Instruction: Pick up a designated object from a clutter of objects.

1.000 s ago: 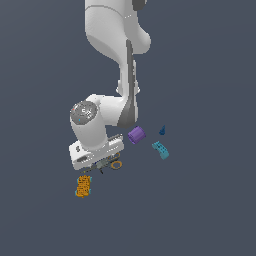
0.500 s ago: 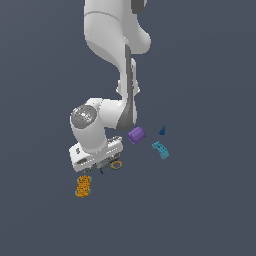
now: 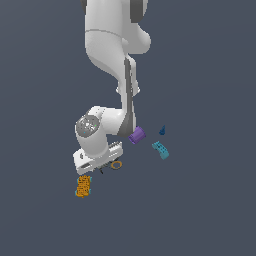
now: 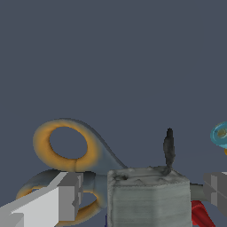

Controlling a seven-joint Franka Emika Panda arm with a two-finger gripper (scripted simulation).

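Note:
In the wrist view the designated object [image 4: 148,197], a chunky light-grey block with a dark stalk on top, sits between my gripper's [image 4: 141,191] two fingers. The jaws are open, with a gap on each side of the block, wider on the side of the white finger [image 4: 62,199]. The orange-handled scissors [image 4: 66,146] lie just behind it and the tiny red piece [image 4: 200,213] beside it. In the exterior view my gripper [image 3: 101,169] is low over the floor, its hand hides the grey block, and one scissor ring [image 3: 116,164] shows beside it.
In the exterior view the orange block [image 3: 83,186] lies just in front of the hand. The purple cylinder [image 3: 137,134], dark blue cone [image 3: 162,130] and teal block [image 3: 160,149] lie toward the exterior view's right. A teal-rimmed item [image 4: 220,133] shows in the wrist view.

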